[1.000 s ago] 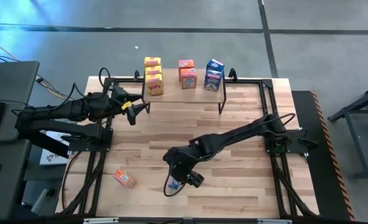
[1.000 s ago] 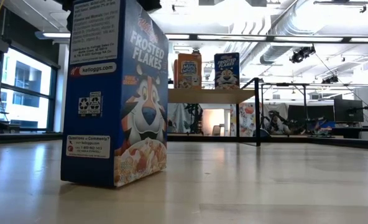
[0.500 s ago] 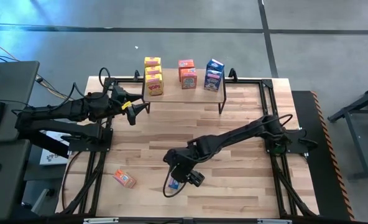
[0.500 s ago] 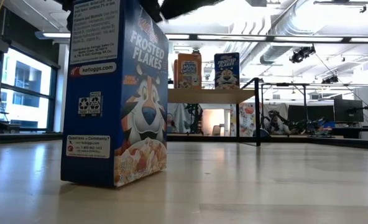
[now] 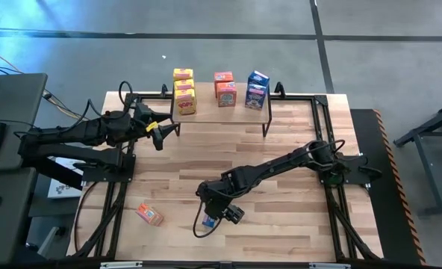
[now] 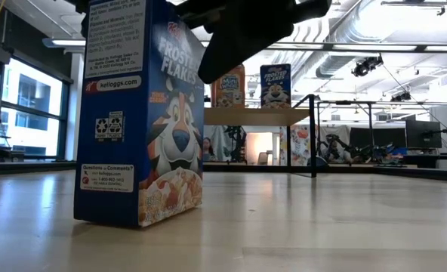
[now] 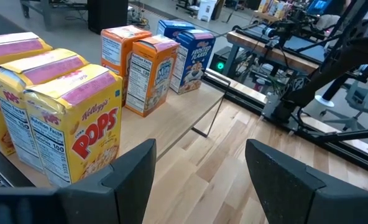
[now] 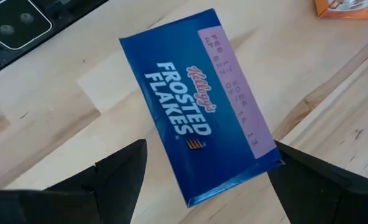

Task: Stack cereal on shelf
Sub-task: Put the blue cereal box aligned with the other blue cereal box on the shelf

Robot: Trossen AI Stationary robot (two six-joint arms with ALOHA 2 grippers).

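Right gripper (image 8: 196, 180) spread wide, empty, directly above the upright Frosted Flakes box (image 6: 140, 113), well short of the shelf (image 5: 221, 112). Left gripper (image 7: 199, 177) parted, idle beside the shelf. Likely to topple the box if lowered off-centre (one finger clipping its top edge).

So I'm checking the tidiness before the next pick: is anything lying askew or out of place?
One orange-red cardboard cereal box lies flat and skewed on the table's near left, far from the wood-topped shelf. The rest stand upright.
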